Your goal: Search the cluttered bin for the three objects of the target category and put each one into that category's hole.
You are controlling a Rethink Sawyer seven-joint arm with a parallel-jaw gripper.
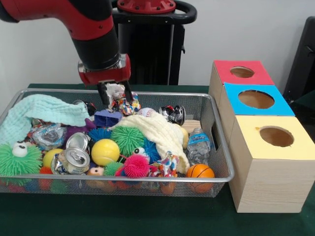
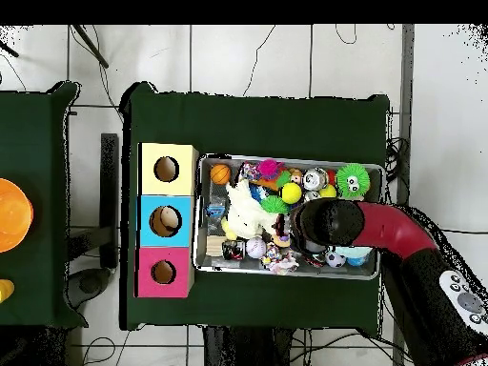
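The gripper [image 1: 114, 93] hangs just above the far side of the wire bin [image 1: 219, 147]. Its fingers [image 1: 102, 92] are open around a knotted rope toy [image 1: 118, 96], white with coloured flecks, which sits between them, still on the clutter. The toy's bulk trails down and toward the boxes. The three-hole box [image 1: 256, 162] stands on the worktop beside the bin's end, well apart from the gripper; judged next: rise without the toy. Which hole applies cannot be told.
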